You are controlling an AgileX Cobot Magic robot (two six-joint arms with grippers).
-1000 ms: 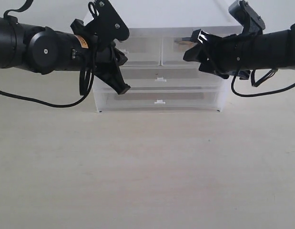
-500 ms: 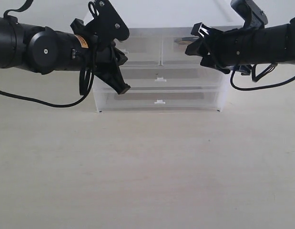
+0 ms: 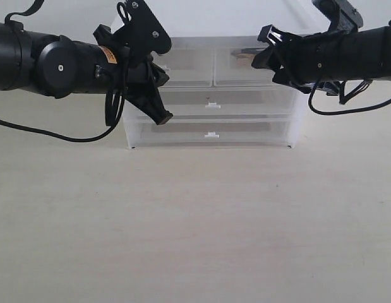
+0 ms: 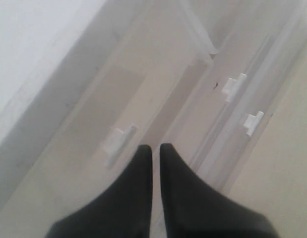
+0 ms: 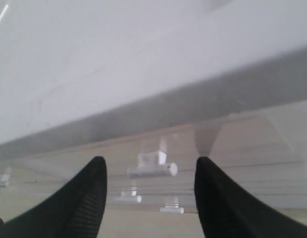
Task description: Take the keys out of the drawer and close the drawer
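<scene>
- My right gripper (image 3: pixel 259 47) hangs in front of the upper right of the white-framed, clear plastic drawer unit (image 3: pixel 211 104), with its black fingers (image 5: pixel 89 198) spread wide and nothing between them.
- In the right wrist view, the small white tab handle (image 5: pixel 152 167) sits in the gap between those fingers. I cannot tell whether they touch it.
- That handle belongs to the translucent, clear plastic right-hand half-width drawer (image 3: pixel 246 71) of the top pair. In the exterior view its front looks level with the matching left-hand half-width drawer (image 3: pixel 189 66).
- The keys (image 3: pixel 240 57) show only as a small gold-brown shape behind that drawer's clear front, near its top edge and just beside my right fingertips.
- My left gripper (image 4: pixel 155 146) has its two black fingers pressed almost together and grips nothing.
- It hovers at the unit's left side, its tips by the lower part of the left-hand half-width drawer.
- The unit stands on a pale wood-grain tabletop (image 3: pixel 195 221).
</scene>
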